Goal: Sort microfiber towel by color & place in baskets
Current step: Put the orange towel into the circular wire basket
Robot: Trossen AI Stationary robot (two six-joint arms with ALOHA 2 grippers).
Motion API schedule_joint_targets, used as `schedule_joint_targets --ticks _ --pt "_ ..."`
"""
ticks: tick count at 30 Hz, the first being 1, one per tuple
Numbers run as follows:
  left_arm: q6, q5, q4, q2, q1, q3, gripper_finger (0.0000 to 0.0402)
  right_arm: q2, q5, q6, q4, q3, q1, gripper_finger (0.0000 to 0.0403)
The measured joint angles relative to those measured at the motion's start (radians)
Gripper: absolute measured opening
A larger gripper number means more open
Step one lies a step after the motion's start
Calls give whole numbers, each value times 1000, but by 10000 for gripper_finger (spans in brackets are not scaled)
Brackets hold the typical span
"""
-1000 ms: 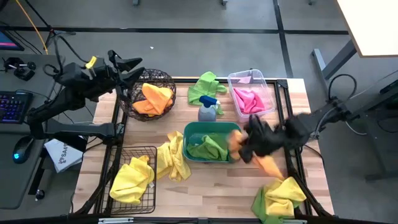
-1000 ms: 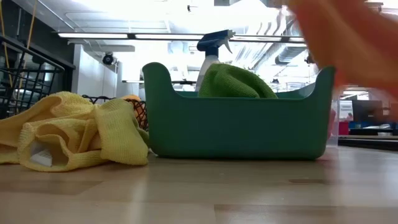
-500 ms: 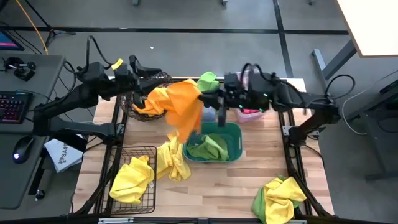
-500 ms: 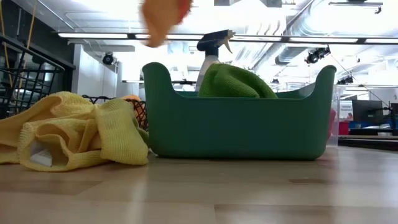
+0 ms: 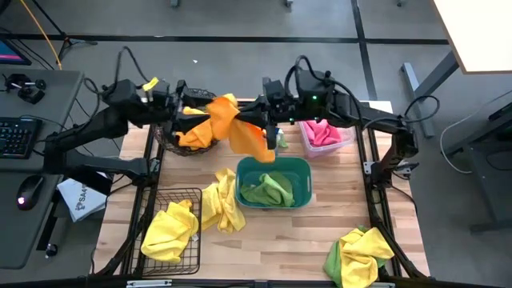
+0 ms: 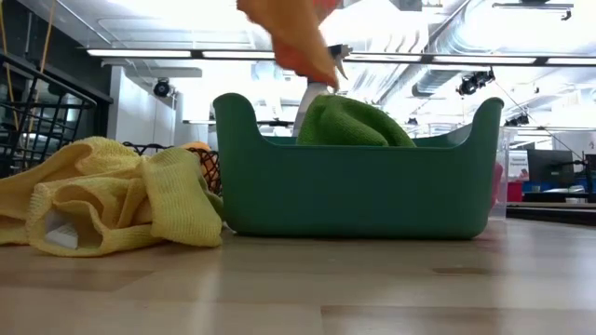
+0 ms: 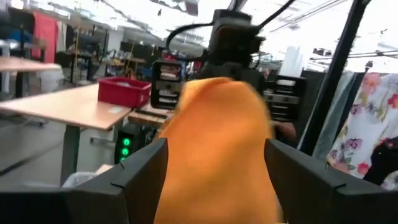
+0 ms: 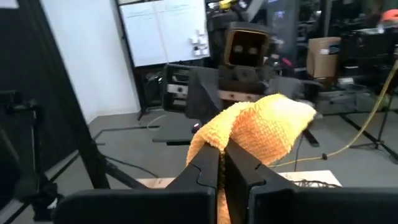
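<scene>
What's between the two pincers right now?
The orange towel, hanging in the air between the open left pincer and the right pincer that holds it, above the round wire basket and teal tub. High view shows it.

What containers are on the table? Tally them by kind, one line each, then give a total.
Round dark wire basket: 1
Rectangular black wire basket: 1
Teal-green plastic tub: 1
Clear plastic bin: 1
Total: 4
</scene>
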Motion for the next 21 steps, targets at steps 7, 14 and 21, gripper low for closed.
schedule_joint_targets --ticks 7,14,21 --pt "-48 59 54 82 -1 0 255 28 -38 -45 8 30 -20 0" --pt "-34 70 106 138 -1 0 255 28 -108 -49 33 30 -22 0" --pt "-109 323 211 194 -1 0 255 28 -117 -65 69 30 -53 0"
